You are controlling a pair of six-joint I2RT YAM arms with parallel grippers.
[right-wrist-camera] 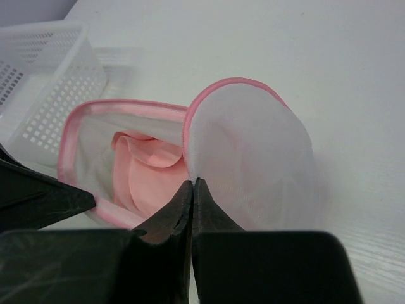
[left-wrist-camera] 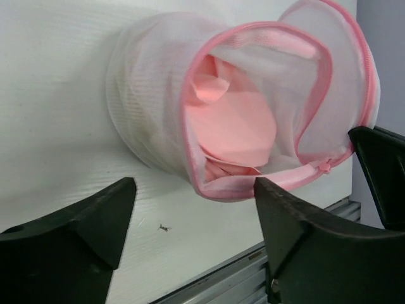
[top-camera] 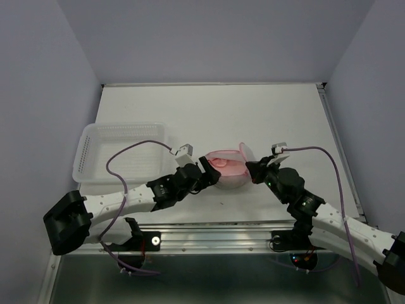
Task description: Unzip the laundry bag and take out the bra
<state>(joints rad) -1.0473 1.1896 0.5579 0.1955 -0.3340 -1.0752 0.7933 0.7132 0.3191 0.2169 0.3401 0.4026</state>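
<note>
The laundry bag (top-camera: 229, 177) stands upright mid-table, unzipped, its pink-trimmed mouth (left-wrist-camera: 209, 95) gaping. The pink bra (left-wrist-camera: 237, 126) sits folded inside, also seen in the right wrist view (right-wrist-camera: 149, 171). The round lid flap (right-wrist-camera: 253, 158) stands open at the right. My right gripper (right-wrist-camera: 192, 182) is shut, its tips pinching the flap's pink rim near the hinge. My left gripper (left-wrist-camera: 195, 190) is open just in front of the mouth's edge, with nothing between its fingers (left-wrist-camera: 101, 215). From above, the left gripper (top-camera: 205, 172) and right gripper (top-camera: 251, 170) flank the bag.
A rectangular white plastic basket (top-camera: 120, 152) stands at the table's left, close behind the left arm. The metal rail of the near table edge (top-camera: 215, 231) runs just below both grippers. A tiny dark speck (left-wrist-camera: 164, 227) lies on the table.
</note>
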